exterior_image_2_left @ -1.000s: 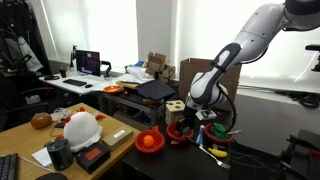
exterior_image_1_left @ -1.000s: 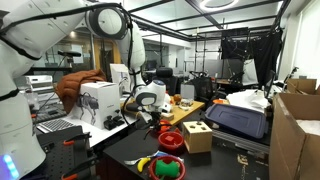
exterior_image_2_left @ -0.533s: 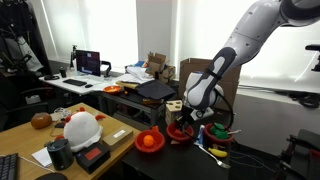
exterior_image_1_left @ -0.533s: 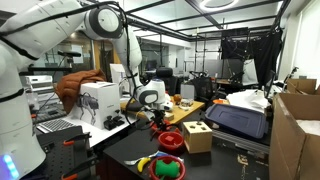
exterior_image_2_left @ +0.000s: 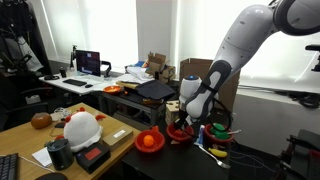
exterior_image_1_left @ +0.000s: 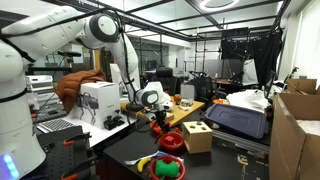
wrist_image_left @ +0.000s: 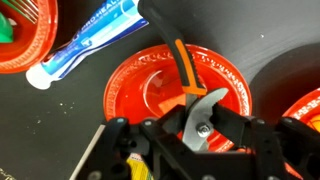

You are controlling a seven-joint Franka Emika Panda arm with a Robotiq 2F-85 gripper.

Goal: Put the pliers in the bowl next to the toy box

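In the wrist view my gripper (wrist_image_left: 200, 112) is shut on the metal head of the pliers (wrist_image_left: 185, 68). Their orange and black handles stick out past the jaws, over a red bowl (wrist_image_left: 140, 88) directly below. In both exterior views the gripper (exterior_image_1_left: 157, 117) (exterior_image_2_left: 186, 118) hangs just above that red bowl (exterior_image_1_left: 172, 141) (exterior_image_2_left: 180, 133). The bowl stands right beside the toy box (exterior_image_1_left: 197, 136), a small light wooden cube with holes in its top. The pliers are held clear of the bowl's floor.
A toothpaste tube (wrist_image_left: 85, 50) lies next to the bowl, and a second red bowl (wrist_image_left: 25, 35) with green items sits beyond it. An orange bowl (exterior_image_2_left: 150, 141) stands nearby. Cardboard boxes (exterior_image_1_left: 297, 135) and a dark case (exterior_image_1_left: 238, 120) crowd the table's far side.
The arm has swung a little sideways and the gripper has shifted slightly over the red bowl, still carrying the pliers. The jaws have stayed shut.
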